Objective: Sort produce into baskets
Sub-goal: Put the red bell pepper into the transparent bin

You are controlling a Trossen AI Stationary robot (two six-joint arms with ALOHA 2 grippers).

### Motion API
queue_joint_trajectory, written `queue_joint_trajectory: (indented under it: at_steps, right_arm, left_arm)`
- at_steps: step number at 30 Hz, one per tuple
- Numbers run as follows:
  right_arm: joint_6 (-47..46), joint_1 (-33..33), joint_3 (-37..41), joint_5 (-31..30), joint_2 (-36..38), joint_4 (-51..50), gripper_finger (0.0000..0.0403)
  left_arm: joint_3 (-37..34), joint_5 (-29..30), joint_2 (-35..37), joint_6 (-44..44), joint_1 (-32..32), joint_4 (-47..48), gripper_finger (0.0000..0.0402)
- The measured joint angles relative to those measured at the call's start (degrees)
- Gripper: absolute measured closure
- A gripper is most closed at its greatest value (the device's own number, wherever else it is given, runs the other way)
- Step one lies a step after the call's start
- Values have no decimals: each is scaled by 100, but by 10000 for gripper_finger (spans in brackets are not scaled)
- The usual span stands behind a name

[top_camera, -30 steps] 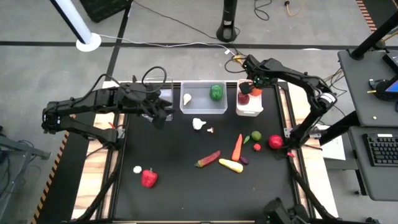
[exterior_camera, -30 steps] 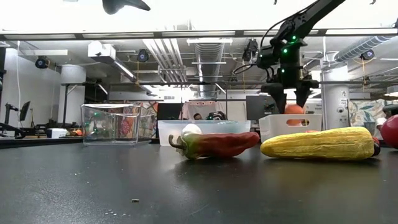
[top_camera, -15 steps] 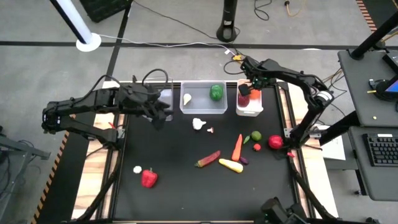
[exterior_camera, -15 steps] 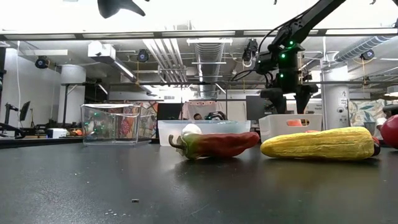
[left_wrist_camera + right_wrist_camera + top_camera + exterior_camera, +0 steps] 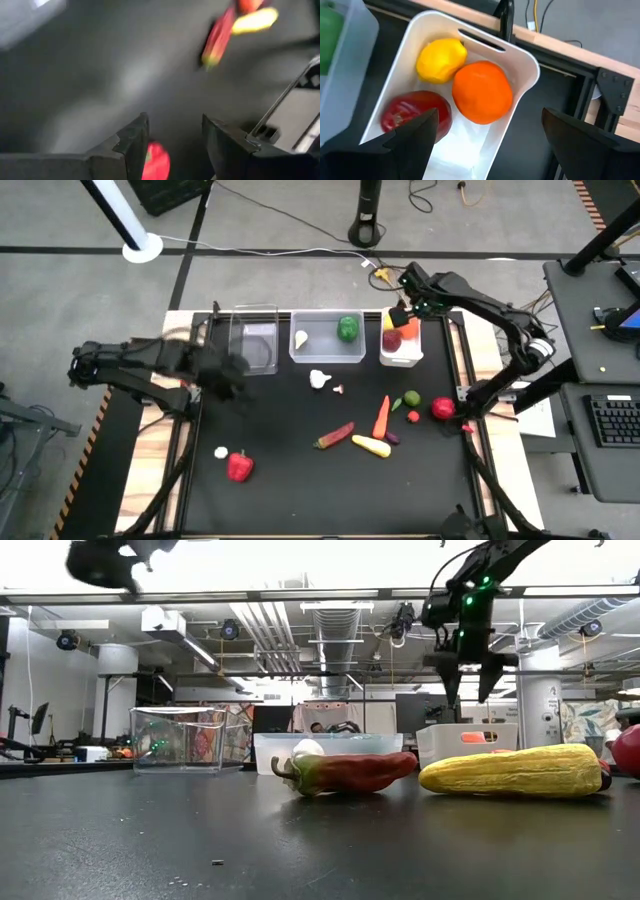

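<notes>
A: Item one, the white bin (image 5: 402, 345)?
B: Far edge of the table, right of the wide clear bin (image 5: 327, 338). Holds an orange fruit (image 5: 482, 92), a yellow fruit (image 5: 441, 60) and a red fruit (image 5: 416, 117).

A: Right gripper (image 5: 405, 313)?
B: Above the far end of the white bin, fingers spread wide, nothing between them. The orange fruit lies in the bin below it, apart from the fingers.

A: Left gripper (image 5: 222, 372)?
B: Over the black table (image 5: 300, 470), just in front of the narrow clear bin (image 5: 253, 338). Fingers apart and empty in the wrist view. A red pepper (image 5: 239, 466) lies on the table nearer the front edge, a small white piece (image 5: 221, 452) beside it.

A: Wide clear bin, contents?
B: A green pepper (image 5: 347, 329) and a pale piece (image 5: 301, 339).

A: Loose items, mid-table?
B: White garlic (image 5: 319, 379) just in front of the wide bin; a long red pepper (image 5: 334, 436), yellow squash (image 5: 371, 446) and upright-lying carrot (image 5: 381, 417) grouped together; a green fruit (image 5: 411, 398) and a red apple (image 5: 443, 409) further right.
</notes>
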State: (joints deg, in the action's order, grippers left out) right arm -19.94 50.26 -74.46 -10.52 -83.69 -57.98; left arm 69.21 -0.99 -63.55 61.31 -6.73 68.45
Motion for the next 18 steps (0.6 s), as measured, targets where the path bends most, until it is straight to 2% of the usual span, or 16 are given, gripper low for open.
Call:
queue_joint_trajectory:
  at_steps: [4,9,13,18]
  right_arm:
    - [-30,-13,0,2,292,16,59]
    - [-55,-50,0,36,491,37,58]
    - [-59,-101,0,50,519,42,56]
    - [-53,-101,0,52,519,43,56]
  left_arm:
    - [-637,-9,-23,1360,-848,-73,225]
    - [-1201,-11,-186,2537,-1622,-238,175]
    - [-1420,6,-511,2966,-1914,-250,119]
    - [-1449,28,-1090,3035,-2090,-426,66]
